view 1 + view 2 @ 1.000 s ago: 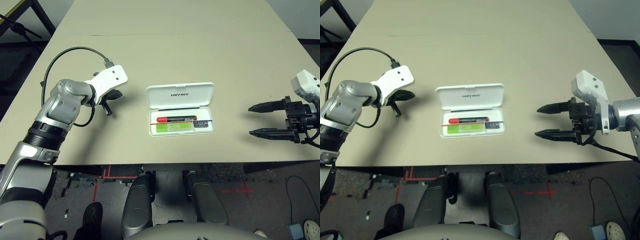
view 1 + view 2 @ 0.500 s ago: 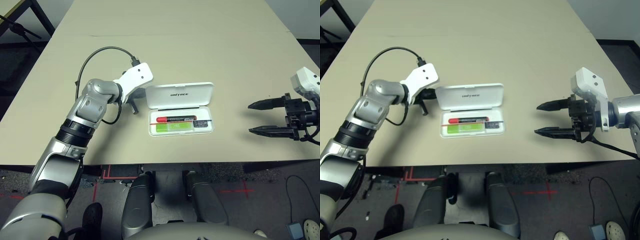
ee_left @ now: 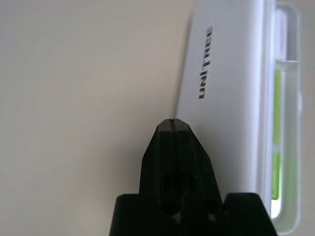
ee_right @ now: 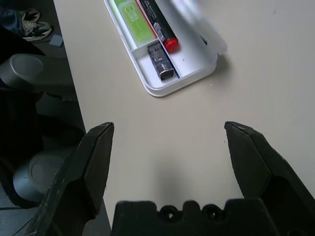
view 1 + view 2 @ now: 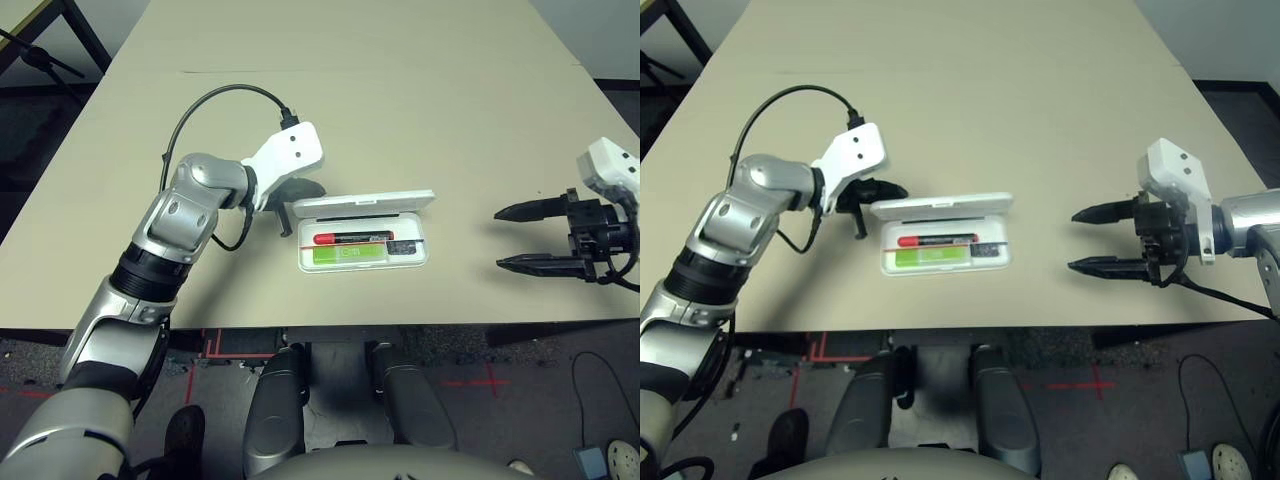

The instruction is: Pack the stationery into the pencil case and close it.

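The pencil case (image 5: 362,232) lies near the front edge of the surface (image 5: 400,90), its lid half raised. The left gripper (image 3: 171,123), fingers together, is behind the lid; the right gripper (image 5: 520,237), fingers apart, hovers well apart.

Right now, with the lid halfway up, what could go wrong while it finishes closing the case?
The shut left gripper pushes the lid near its left end only, so the pencil case may slide or twist on the table. The red marker could block the lid if it sits high. The open right gripper hangs apart, bracing nothing.
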`<state>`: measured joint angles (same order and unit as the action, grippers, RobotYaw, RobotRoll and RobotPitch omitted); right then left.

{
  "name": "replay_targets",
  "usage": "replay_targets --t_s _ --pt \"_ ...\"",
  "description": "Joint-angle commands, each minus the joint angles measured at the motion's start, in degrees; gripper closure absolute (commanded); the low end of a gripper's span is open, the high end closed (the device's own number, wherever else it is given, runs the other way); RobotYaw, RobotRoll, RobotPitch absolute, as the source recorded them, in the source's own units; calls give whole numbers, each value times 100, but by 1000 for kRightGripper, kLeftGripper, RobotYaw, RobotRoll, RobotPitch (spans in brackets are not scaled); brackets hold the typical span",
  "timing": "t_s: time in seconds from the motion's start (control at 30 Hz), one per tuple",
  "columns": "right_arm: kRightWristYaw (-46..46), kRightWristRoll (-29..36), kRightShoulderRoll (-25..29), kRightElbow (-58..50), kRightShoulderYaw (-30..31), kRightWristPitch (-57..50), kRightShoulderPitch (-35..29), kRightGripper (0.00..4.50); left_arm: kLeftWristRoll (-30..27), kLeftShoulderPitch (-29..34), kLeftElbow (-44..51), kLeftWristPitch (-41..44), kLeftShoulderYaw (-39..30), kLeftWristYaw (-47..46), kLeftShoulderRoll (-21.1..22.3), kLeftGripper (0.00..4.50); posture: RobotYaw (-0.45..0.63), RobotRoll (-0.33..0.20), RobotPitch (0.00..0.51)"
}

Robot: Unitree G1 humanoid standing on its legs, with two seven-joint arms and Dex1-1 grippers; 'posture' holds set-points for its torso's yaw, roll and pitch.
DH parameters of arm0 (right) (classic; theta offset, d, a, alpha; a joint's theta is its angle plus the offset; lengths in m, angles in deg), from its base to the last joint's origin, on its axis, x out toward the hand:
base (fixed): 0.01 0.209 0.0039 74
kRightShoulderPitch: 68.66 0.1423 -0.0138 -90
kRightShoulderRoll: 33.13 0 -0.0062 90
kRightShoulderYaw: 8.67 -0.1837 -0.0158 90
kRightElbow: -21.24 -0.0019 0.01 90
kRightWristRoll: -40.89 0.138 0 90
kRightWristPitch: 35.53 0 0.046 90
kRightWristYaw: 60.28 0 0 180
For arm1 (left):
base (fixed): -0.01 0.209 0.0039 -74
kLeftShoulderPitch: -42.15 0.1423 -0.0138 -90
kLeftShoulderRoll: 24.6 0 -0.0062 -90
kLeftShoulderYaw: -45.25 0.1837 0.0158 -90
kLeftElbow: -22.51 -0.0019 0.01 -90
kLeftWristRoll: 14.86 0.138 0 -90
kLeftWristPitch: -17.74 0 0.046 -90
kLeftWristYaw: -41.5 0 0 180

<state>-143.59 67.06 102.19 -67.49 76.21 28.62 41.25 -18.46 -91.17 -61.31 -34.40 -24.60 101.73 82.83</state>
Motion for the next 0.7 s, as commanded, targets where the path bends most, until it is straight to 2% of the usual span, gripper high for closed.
replay_targets --t_s 0.03,0.37,0.7 --pt "-61 -108 -6 101 132 108 69 0 -97 115 190 96 320 105 -177 4469 -13 0 189" --pt "-4 -200 -22 71 142 176 -58 0 -53 299 249 -5 783 316 -293 4469 -25 0 193" --pt "105 -191 -30 -54 126 149 -201 0 -6 403 83 -4 1033 466 -227 4469 -33 0 200"
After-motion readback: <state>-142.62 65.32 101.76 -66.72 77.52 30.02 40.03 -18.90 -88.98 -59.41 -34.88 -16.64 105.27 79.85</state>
